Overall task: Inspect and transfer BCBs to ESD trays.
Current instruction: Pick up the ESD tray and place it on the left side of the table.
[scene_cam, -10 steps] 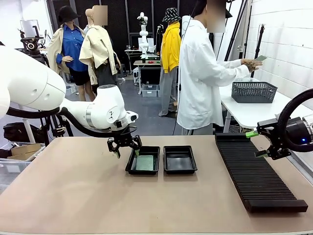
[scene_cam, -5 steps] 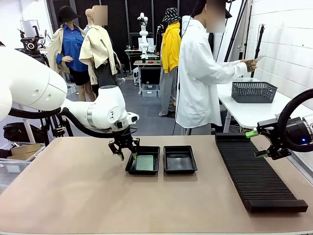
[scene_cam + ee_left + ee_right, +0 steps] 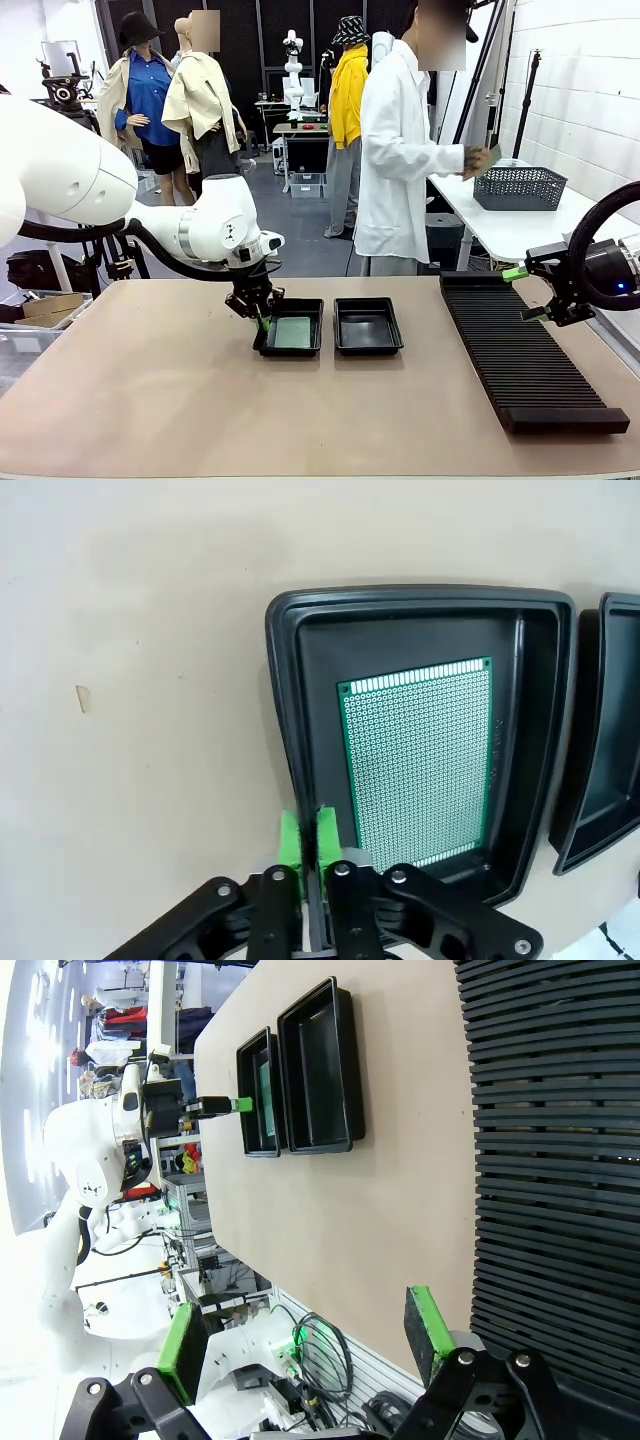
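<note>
Pinching the nine-o'clock rim of the left tray (image 3: 400, 596), the left gripper (image 3: 308, 842) should pull level and slowly, keeping the board (image 3: 418, 765) flat, while the right gripper (image 3: 305, 1338) hangs open.

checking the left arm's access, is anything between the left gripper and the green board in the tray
Only the left tray's own wall: the left gripper is shut on its rim, and the green board lies flat just inside that wall, uncovered. Nothing else visible stands between them.
</note>
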Action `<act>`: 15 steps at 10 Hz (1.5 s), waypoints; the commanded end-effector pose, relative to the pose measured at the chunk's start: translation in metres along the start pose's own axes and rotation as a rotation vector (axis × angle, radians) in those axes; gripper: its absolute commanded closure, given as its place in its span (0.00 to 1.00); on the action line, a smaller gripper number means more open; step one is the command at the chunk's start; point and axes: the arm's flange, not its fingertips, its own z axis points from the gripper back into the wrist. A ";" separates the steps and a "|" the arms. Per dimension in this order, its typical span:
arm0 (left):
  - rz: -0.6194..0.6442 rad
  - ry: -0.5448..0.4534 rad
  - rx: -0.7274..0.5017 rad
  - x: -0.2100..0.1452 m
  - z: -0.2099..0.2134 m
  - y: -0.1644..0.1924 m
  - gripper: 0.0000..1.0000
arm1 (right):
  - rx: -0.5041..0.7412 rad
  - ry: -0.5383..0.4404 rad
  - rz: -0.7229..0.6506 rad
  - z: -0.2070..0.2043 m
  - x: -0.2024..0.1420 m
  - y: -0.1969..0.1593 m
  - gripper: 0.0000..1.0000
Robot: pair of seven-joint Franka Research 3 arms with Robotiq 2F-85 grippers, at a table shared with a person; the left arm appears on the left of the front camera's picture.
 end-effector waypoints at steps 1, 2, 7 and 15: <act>-0.024 0.073 -0.027 0.003 0.004 0.003 1.00 | -0.010 -0.002 0.004 0.000 0.001 0.000 0.00; 0.000 0.000 0.000 0.000 0.000 0.000 1.00 | -0.010 -0.002 0.004 0.000 0.001 0.000 0.00; 0.000 0.000 0.000 0.000 0.000 0.000 1.00 | 0.000 0.000 0.000 0.000 0.000 0.000 0.00; 0.000 0.000 0.000 0.000 0.000 0.000 1.00 | 0.000 0.004 -0.050 0.026 -0.055 -0.005 0.00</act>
